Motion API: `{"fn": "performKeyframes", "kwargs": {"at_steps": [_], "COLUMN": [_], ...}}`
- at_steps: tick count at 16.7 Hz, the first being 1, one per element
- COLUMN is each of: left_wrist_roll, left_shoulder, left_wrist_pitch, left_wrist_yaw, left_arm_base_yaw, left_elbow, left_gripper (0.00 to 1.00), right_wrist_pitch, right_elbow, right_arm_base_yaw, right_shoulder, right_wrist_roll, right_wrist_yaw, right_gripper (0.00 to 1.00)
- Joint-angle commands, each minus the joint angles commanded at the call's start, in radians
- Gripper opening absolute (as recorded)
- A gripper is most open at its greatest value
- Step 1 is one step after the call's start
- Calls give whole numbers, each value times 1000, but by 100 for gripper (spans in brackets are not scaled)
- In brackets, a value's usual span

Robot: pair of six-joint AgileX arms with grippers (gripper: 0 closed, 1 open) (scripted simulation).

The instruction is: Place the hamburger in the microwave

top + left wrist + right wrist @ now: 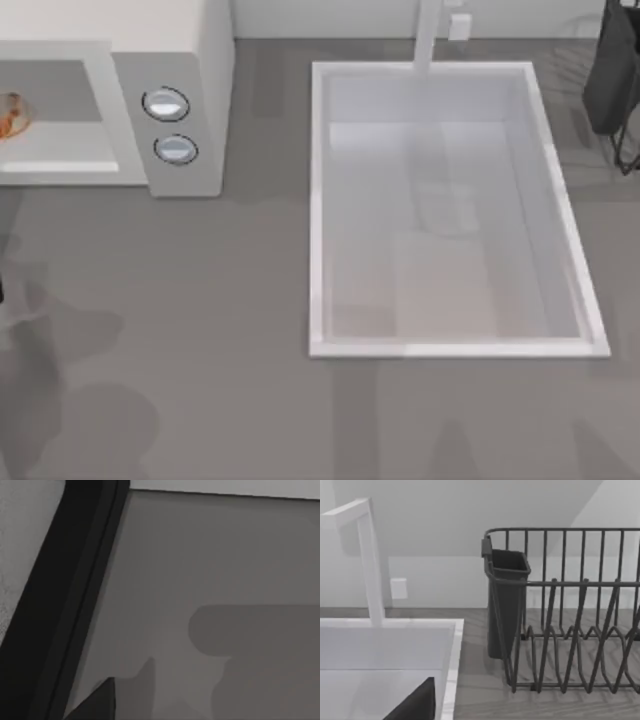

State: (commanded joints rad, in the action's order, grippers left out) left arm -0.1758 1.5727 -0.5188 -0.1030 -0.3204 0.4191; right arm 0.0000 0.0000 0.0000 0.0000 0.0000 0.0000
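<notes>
From above, the hamburger (10, 115) lies inside the grey cavity of the microwave (190, 60) at the table's far left, partly cut by the frame edge, with the two silver knobs (170, 127) on the panel to its right. The white sink basin (320, 200) takes up the middle of the table, the faucet (428, 35) rises at its far rim, and a dark dish rack (615, 80) stands at the far right corner. Judged from how things lie, the placing looks done (the bun rests on the cavity floor), so the step in hand is likely a clean retreat: draw the left arm straight out and away from the cavity without brushing the bun or the door. In the left wrist view a black door edge (65, 605) slants beside bare grey table (225, 570), and a dark piece of the left gripper (97, 705) shows low in the frame; I cannot tell how its fingers stand or whether they hold anything, nor how near the bun it is. The right wrist view looks over the sink rim toward the rack and its dark utensil cup (506, 600); a dark piece of the right gripper (417, 702) shows there, fingers likewise untellable, well apart from the microwave.
</notes>
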Motion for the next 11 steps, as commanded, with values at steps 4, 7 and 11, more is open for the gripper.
{"fn": "performKeyframes", "kwargs": {"at_steps": [4, 7, 11], "left_wrist_roll": [49, 89, 109], "left_shoulder": [-93, -167, -205], "left_wrist_pitch": [96, 116, 116], "left_wrist_yaw": [6, 4, 2], "left_arm_base_yaw": [6, 10, 12], "left_elbow": [23, 56, 75], "left_gripper": [100, 100, 100], "right_wrist_pitch": [0, 0, 0], "right_elbow": [0, 0, 0], "right_arm_base_yaw": [0, 0, 0], "right_shoulder": [0, 0, 0], "right_wrist_roll": [0, 0, 0], "right_wrist_yaw": [0, 0, 0], "right_gripper": [100, 100, 100]}}
